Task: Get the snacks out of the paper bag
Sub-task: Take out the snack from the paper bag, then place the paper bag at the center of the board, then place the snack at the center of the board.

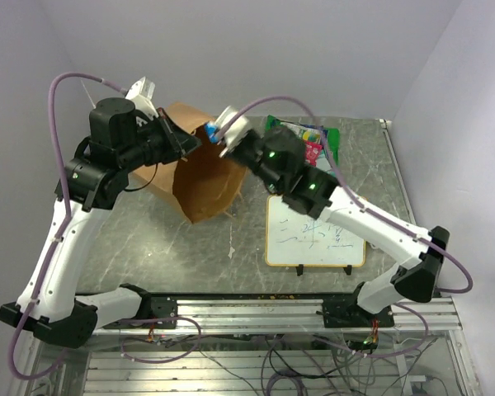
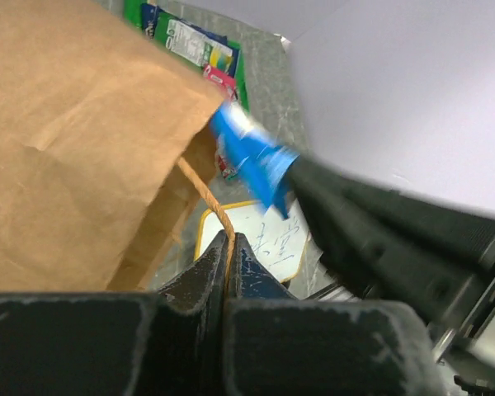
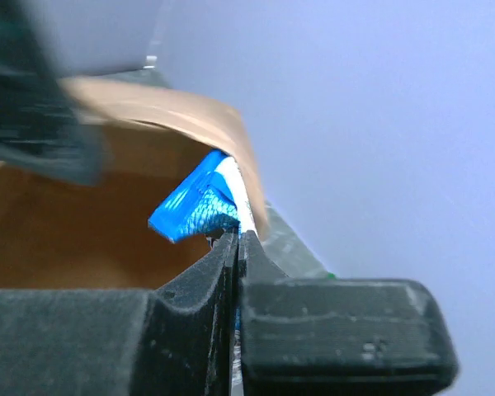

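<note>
Top external: a tall brown kraft paper bag sits on the grey marbled table, its mouth gaping toward the arm bases.

The left gripper is clamped tight on the bag's thin tan string handle, at the rim.

The right gripper is pinched on a small glossy blue packet. The packet is off the table, right at the upper rim of the bag's mouth.

Right of the bag, a larger green bag with blue-white label lies flat on the table. A pink-red packet lies against it.

An orange-framed whiteboard lies flat, right of the bag and nearer the arm bases.
</note>
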Controlling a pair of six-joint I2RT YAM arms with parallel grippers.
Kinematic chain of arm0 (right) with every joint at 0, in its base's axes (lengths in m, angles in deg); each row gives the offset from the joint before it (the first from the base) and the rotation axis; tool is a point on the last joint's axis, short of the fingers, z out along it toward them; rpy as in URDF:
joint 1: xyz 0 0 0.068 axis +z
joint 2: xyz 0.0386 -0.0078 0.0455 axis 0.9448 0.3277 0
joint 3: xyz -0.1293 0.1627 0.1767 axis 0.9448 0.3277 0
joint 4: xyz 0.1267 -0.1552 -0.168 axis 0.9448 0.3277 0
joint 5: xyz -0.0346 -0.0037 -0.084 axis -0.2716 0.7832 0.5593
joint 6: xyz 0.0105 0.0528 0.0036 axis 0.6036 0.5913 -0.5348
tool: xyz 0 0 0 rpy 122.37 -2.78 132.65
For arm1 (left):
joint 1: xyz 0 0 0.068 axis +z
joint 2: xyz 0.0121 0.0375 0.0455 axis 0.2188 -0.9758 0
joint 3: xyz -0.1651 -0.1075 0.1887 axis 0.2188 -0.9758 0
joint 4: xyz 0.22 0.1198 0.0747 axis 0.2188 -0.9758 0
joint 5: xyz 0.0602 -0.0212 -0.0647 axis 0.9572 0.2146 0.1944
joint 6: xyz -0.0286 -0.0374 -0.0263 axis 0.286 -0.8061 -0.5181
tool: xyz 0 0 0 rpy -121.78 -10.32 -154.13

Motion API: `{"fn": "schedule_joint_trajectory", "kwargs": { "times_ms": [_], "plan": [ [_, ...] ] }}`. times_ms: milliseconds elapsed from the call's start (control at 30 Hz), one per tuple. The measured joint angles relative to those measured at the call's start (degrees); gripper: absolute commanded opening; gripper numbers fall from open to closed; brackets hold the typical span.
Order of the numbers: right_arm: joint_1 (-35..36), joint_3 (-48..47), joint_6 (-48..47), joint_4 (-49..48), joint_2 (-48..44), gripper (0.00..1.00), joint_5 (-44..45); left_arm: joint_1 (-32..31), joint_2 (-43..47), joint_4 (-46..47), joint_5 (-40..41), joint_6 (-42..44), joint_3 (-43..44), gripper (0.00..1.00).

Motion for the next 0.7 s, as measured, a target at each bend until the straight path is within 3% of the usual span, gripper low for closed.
{"fn": "schedule_joint_trajectory", "kwargs": {
  "times_ms": [133, 367, 567, 700],
  "plan": [
    [-8.8, 0.2, 1.4, -2.9, -2.5, 0.00, 1.5, 2.5, -2.1, 2.8, -2.4, -2.1, 0.9, 0.07],
    [-20.6, -1.0, 4.3, -6.8, -1.6, 0.00, 0.3, 14.9, -1.6, 9.6, -9.8, -7.7, -5.6, 0.07],
    [-21.1, -1.8, 7.9, -7.1, 0.1, 0.00, -12.3, 17.7, -6.2, 12.5, -16.3, -10.4, -10.1, 0.07],
    [-20.9, 0.0, 10.1, -8.9, 0.2, 0.00, -12.6, 20.2, -7.0, 9.7, -15.9, -8.8, -10.0, 0.07]
  ]
}}
